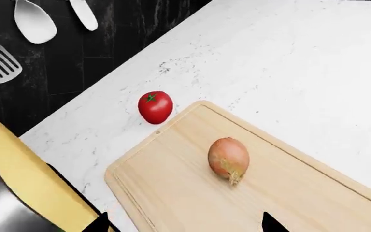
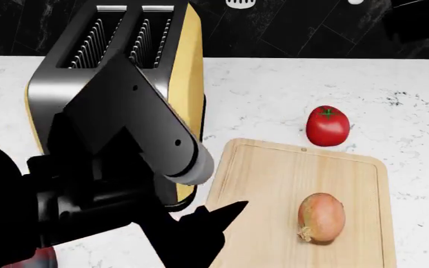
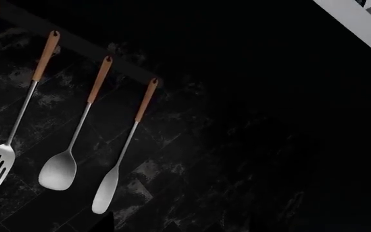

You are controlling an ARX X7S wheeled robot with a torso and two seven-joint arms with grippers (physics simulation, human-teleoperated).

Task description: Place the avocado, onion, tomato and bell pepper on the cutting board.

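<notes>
The onion point(image 2: 321, 216) lies on the cutting board point(image 2: 274, 173), toward its right half. The tomato point(image 2: 327, 125) stands on the white counter just beyond the board's far edge. In the left wrist view the onion point(image 1: 229, 157) is on the board point(image 1: 301, 193) and the tomato point(image 1: 155, 106) sits off its corner. My left gripper point(image 1: 185, 224) is open and empty above the board's left part, short of the onion; it shows in the head view point(image 2: 218, 223). My right gripper point(image 3: 182, 224) is open, empty, facing the dark wall. The avocado is out of view.
A yellow and black toaster point(image 2: 118, 67) stands just left of the board, close to my left arm. Metal utensils point(image 3: 56, 169) hang on the black wall behind the counter. A reddish patch point(image 2: 42, 258) shows under my arm at the bottom left; I cannot tell what it is.
</notes>
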